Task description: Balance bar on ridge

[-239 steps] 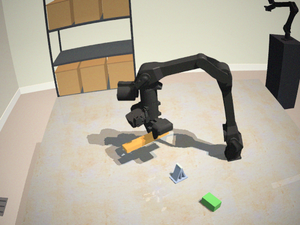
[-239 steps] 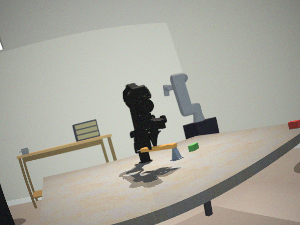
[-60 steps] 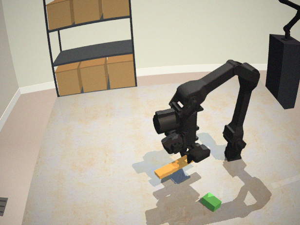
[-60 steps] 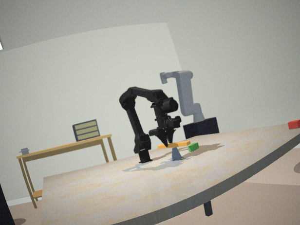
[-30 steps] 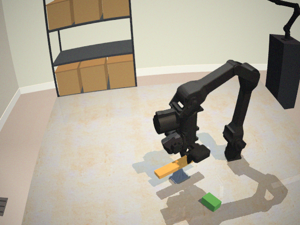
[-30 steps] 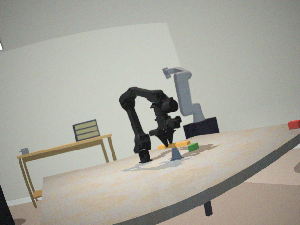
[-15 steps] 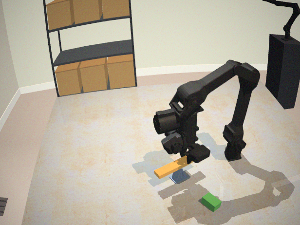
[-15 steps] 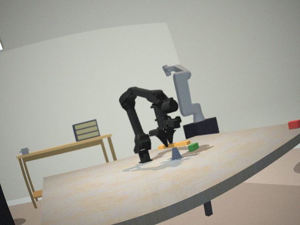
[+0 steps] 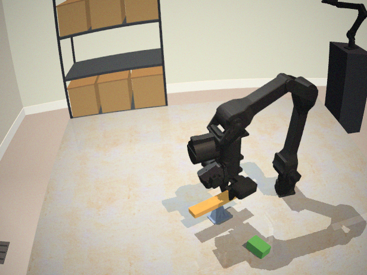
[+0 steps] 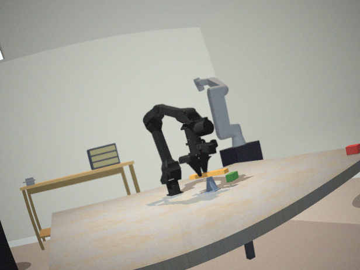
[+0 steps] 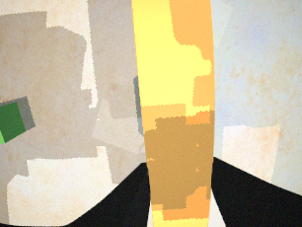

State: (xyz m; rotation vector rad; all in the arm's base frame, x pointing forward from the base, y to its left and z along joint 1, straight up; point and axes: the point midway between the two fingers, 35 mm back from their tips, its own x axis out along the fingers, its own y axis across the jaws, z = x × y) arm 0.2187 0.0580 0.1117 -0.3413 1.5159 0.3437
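An orange bar (image 9: pixel 208 206) (image 10: pixel 220 172) (image 11: pixel 165 64) lies lengthwise over the top of the blue-grey ridge (image 9: pixel 220 216) (image 10: pixel 211 186) (image 11: pixel 138 106), clear of the table and roughly level with it. I cannot tell whether the bar's underside touches the ridge top. My gripper (image 9: pixel 230 194) (image 10: pixel 203 175) (image 11: pixel 179 168) is shut on the bar, off to the arm-base side of the ridge. In the wrist view the bar runs up between the two black fingers and hides most of the ridge.
A green block (image 9: pixel 258 247) (image 10: pixel 232 176) (image 11: pixel 12 120) lies on the table (image 9: pixel 104 178) (image 10: pixel 131 228), off to one side of the ridge. A red block (image 10: pixel 352 149) is far off at the table's right edge in the exterior view. The arm's base stands to the right of the bar in the top view.
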